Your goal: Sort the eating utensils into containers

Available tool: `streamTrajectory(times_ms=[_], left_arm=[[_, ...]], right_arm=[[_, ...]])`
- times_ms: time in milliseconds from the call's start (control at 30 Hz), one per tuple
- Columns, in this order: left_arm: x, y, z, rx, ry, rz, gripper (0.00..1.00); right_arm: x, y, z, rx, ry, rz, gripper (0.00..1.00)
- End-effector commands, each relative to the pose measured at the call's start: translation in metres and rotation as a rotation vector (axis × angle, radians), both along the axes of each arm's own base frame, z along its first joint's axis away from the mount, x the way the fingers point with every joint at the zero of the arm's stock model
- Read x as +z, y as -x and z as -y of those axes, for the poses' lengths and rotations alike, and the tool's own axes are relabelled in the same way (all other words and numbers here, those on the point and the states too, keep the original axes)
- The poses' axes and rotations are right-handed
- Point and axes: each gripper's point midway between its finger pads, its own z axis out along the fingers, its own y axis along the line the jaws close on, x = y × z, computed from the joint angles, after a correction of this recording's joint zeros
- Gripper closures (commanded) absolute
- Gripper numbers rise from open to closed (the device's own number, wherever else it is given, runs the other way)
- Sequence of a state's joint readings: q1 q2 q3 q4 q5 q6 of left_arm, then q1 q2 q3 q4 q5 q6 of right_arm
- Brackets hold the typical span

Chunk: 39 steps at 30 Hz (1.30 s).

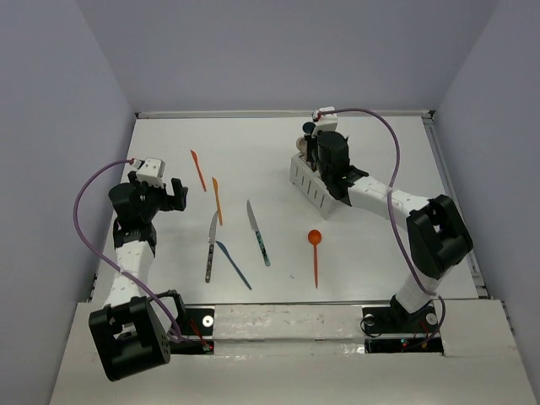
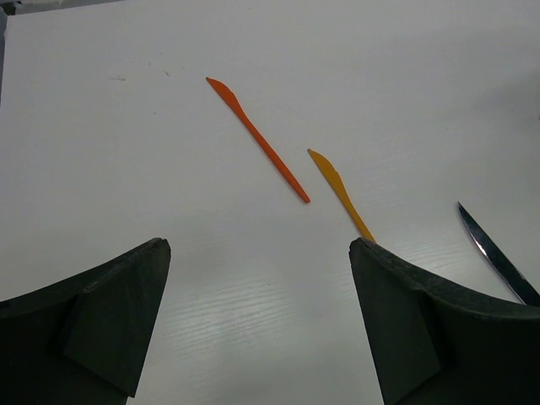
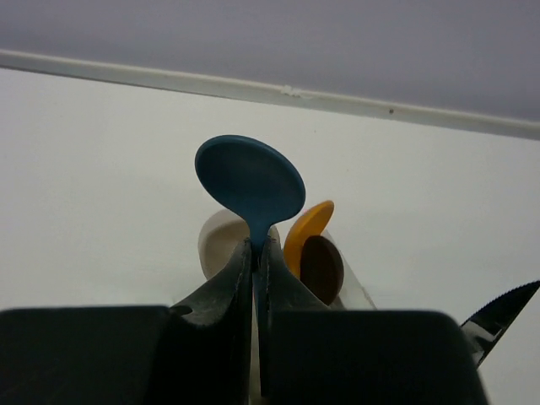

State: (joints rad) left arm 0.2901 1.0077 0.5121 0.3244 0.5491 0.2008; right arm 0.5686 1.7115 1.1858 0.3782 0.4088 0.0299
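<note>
Now at the table's [image 1: 371,253] far right, the right pincer [image 3: 255,245] is clamped on a blue plastic spoon [image 3: 250,179] over the white slatted caddy [image 1: 310,187]. The left pincer [image 2: 259,245] gapes empty. Released off-centre, the spoon could snag on the orange and beige spoons [image 3: 310,221] standing inside and topple out.

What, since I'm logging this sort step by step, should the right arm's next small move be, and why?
Probably lower slightly and open the jaws. The right gripper is shut on the blue spoon, bowl up, above the white caddy, where an orange spoon stands bowl up too. How deep the blue handle sits is hidden.
</note>
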Motion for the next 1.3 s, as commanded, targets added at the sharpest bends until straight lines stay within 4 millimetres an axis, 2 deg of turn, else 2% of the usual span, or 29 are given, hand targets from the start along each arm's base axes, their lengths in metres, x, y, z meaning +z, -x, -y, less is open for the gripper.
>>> streamTrajectory(times_ms=[0,67,100,167,233,267,300,333,367,400,467,500,533,567,600,667,700,733,767,800,833,900,933,967,1000,1067,1167,1200,1267], left_arm=[[0.011,-0.002,0.001,-0.012,-0.011,0.069,0.01],[0.01,-0.002,0.001,-0.012,-0.012,0.073,0.01],[0.009,-0.001,0.001,-0.01,-0.01,0.071,0.01],[0.008,-0.002,0.001,-0.008,-0.008,0.07,0.01],[0.009,-0.002,0.0,-0.002,-0.001,0.068,0.01],[0.01,-0.003,-0.001,0.0,-0.001,0.066,0.01],[0.007,-0.003,-0.001,0.0,0.002,0.056,0.01],[0.014,-0.007,-0.004,0.014,-0.004,0.062,0.01],[0.01,-0.008,-0.005,0.029,0.007,0.021,0.01],[0.025,-0.021,-0.015,0.071,0.0,0.019,0.03],[0.021,-0.03,-0.013,0.074,0.011,-0.075,0.05],[0.032,-0.052,-0.01,0.069,-0.017,-0.092,0.11],[0.031,-0.062,-0.008,0.073,-0.033,-0.129,0.16],[0.019,-0.064,-0.004,0.076,-0.039,-0.204,0.19],[-0.002,-0.076,0.006,0.051,-0.053,-0.275,0.23],[-0.026,-0.091,0.009,0.072,-0.072,-0.381,0.29],[-0.033,-0.096,0.018,0.054,-0.08,-0.41,0.3],[-0.029,-0.107,0.018,0.065,-0.093,-0.413,0.3],[-0.036,-0.109,0.021,0.066,-0.099,-0.448,0.3],[-0.055,-0.116,0.022,0.072,-0.105,-0.497,0.3],[-0.048,-0.129,0.022,0.09,-0.103,-0.485,0.3],[-0.058,-0.136,0.023,0.097,-0.098,-0.525,0.3],[-0.065,-0.146,0.021,0.112,-0.093,-0.543,0.3],[-0.08,-0.147,0.02,0.117,-0.096,-0.584,0.31],[-0.073,-0.15,0.019,0.124,-0.096,-0.573,0.31],[-0.087,-0.157,0.02,0.134,-0.105,-0.601,0.32],[-0.094,-0.162,0.021,0.142,-0.121,-0.618,0.32],[-0.108,-0.161,0.021,0.142,-0.125,-0.65,0.33],[-0.116,-0.163,0.021,0.143,-0.122,-0.674,0.38]], right_arm=[[0.02,0.004,0.01,-0.061,-0.124,0.056,0.9],[0.018,0.009,0.012,-0.054,-0.121,0.048,0.63],[0.022,0.011,0.012,-0.045,-0.114,0.048,0.46],[0.035,0.017,0.012,-0.027,-0.096,0.029,0.39],[0.04,0.024,0.018,-0.036,-0.068,0.001,0.37],[0.057,0.03,0.019,-0.03,-0.067,0.02,0.33],[0.061,0.034,0.023,-0.038,-0.059,0.018,0.33],[0.062,0.038,0.029,-0.054,-0.044,-0.002,0.33],[0.066,0.042,0.036,-0.081,-0.044,-0.008,0.33],[0.079,0.048,0.039,-0.089,-0.079,-0.001,0.33],[0.076,0.059,0.038,-0.069,-0.08,-0.036,0.33],[0.079,0.064,0.039,-0.063,-0.094,-0.036,0.33],[0.083,0.069,0.035,-0.048,-0.105,-0.029,0.33],[0.071,0.073,0.038,-0.056,-0.082,-0.067,0.33],[0.069,0.075,0.039,-0.063,-0.097,-0.077,0.33],[0.059,0.082,0.037,-0.062,-0.113,-0.107,0.34],[0.057,0.083,0.038,-0.063,-0.115,-0.113,0.34],[0.052,0.084,0.038,-0.062,-0.114,-0.122,0.35],[0.046,0.084,0.037,-0.059,-0.113,-0.137,0.35],[0.043,0.084,0.036,-0.059,-0.113,-0.143,0.35],[0.04,0.086,0.032,-0.049,-0.109,-0.15,0.35],[0.031,0.085,0.029,-0.041,-0.099,-0.171,0.36],[0.027,0.085,0.028,-0.035,-0.093,-0.183,0.36],[0.024,0.087,0.022,-0.018,-0.089,-0.194,0.36],[0.023,0.088,0.022,-0.014,-0.09,-0.197,0.36],[0.017,0.089,0.021,-0.009,-0.085,-0.21,0.36],[0.007,0.091,0.024,-0.015,-0.067,-0.225,0.36],[0.005,0.092,0.025,-0.02,-0.064,-0.227,0.36],[0.0,0.094,0.028,-0.024,-0.055,-0.235,0.36]])
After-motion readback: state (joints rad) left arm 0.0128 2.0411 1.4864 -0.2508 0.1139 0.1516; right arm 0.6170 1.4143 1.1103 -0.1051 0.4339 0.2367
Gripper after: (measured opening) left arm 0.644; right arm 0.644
